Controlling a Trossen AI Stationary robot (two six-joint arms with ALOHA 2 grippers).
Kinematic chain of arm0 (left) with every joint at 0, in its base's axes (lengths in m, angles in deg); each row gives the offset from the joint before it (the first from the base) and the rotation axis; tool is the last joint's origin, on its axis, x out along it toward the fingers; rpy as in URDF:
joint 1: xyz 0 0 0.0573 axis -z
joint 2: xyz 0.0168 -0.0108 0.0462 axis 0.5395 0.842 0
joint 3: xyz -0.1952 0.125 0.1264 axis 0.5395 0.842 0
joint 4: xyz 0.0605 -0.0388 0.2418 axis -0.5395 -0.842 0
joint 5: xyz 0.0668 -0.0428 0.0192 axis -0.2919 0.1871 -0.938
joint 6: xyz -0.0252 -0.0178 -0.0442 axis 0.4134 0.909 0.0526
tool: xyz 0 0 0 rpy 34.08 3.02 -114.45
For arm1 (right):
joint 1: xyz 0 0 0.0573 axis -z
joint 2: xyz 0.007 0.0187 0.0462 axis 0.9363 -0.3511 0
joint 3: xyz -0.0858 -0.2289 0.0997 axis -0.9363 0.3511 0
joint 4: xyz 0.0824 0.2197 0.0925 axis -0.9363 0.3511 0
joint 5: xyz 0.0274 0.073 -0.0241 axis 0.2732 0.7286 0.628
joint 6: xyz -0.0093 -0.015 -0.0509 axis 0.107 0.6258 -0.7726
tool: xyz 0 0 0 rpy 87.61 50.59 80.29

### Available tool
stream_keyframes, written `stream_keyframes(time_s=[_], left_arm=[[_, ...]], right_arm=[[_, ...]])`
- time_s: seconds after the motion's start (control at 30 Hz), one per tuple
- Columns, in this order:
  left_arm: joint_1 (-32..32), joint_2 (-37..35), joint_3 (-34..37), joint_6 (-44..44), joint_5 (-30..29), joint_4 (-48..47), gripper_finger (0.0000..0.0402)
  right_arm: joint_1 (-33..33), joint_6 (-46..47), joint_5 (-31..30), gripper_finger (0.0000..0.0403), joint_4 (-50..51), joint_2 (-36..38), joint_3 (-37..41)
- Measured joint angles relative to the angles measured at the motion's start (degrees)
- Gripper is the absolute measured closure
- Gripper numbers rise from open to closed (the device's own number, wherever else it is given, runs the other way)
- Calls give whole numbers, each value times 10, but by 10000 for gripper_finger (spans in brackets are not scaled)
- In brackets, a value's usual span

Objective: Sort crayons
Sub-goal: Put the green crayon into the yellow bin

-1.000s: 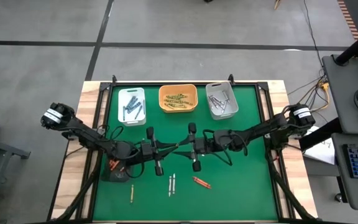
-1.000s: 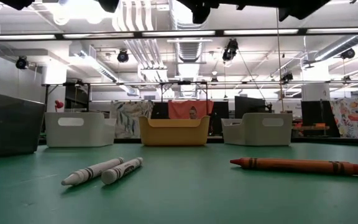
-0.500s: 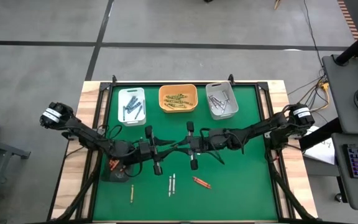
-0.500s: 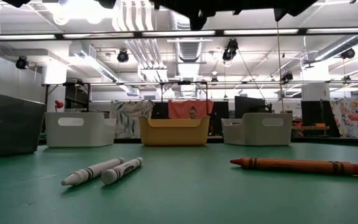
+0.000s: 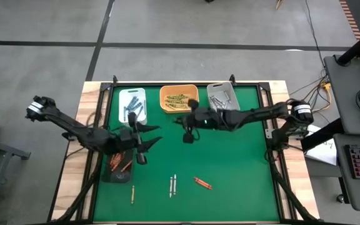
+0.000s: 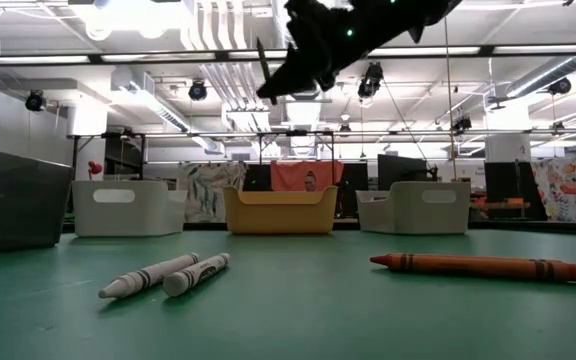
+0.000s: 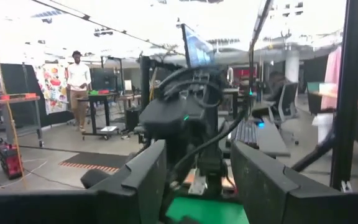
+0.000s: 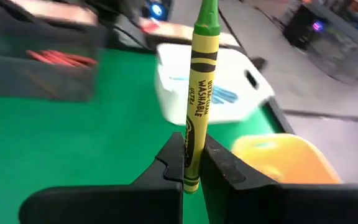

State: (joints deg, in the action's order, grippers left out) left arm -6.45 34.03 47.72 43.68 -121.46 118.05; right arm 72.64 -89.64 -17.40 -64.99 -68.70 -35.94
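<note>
Right gripper (image 8: 191, 163) pinches a yellow-green crayon (image 8: 201, 74) low on its shaft, above the mat near the orange tray (image 5: 179, 99). Left gripper (image 7: 194, 180) empty, jaws wide. Risk: crayon pivots or slips, missing tray.
</note>
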Motion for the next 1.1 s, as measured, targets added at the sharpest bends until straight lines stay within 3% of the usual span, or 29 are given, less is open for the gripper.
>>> stream_keyframes(time_s=[0.2,0.43,0.83,1.1], left_arm=[[0,-58,0,0,0,-6,239],[0,-83,0,0,0,-6,239],[0,-83,0,1,0,-19,239],[0,-83,0,31,1,-43,239]], right_arm=[[77,-22,9,389,53,-7,-34],[141,-14,78,390,56,-54,-63],[164,-26,80,390,131,-160,-158],[175,-46,76,390,221,-174,-207]])
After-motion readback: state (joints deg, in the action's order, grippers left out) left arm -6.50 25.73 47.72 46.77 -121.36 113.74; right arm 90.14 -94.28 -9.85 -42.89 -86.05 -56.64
